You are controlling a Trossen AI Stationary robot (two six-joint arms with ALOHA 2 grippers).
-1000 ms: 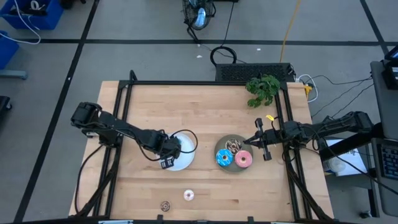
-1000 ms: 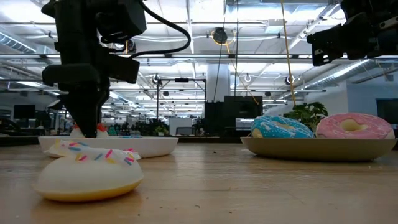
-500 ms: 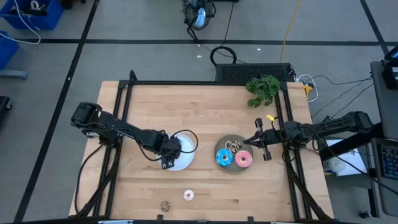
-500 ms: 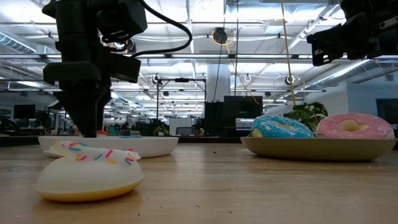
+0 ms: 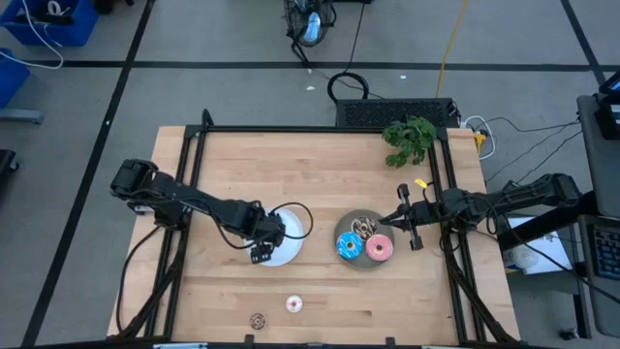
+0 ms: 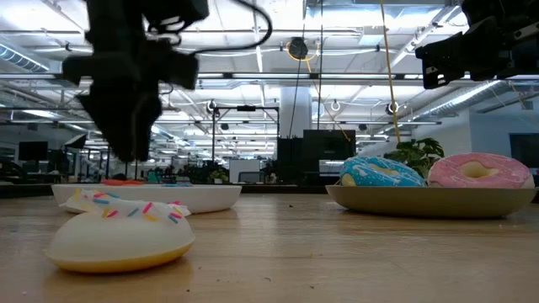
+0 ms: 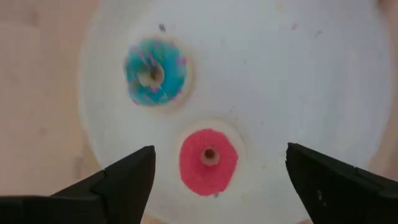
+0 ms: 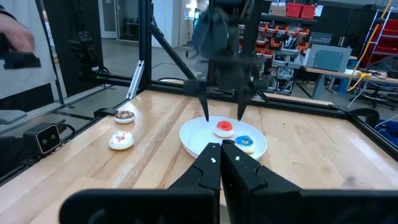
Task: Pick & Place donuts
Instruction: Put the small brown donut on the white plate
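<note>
My left gripper (image 7: 219, 149) hangs open just above the white plate (image 7: 298, 81); its fingers stand on either side of the red mini donut (image 7: 208, 162) without touching it. That donut lies flat on the plate, and a blue mini donut (image 7: 155, 71) lies beside it. The grey plate (image 5: 362, 262) holds the blue-iced (image 5: 349, 246), pink-iced (image 5: 379, 248) and white-drizzled brown (image 5: 363, 228) donuts. A pale sprinkled mini donut (image 5: 294, 304) and a brown mini donut (image 5: 257, 320) lie on the table near its front edge. My right gripper (image 8: 221, 149) is shut, raised beside the grey plate's right side.
A green plant (image 5: 409, 141) stands at the table's far right corner. A black frame (image 5: 320, 128) runs along the table's edges. Bare wood lies between the plates and the front edge. A person (image 8: 12, 37) shows beyond the table.
My left gripper has opened, let go of the red mini donut and risen straight up from the white plate. The red donut stays lying flat on the plate beside the blue one.
</note>
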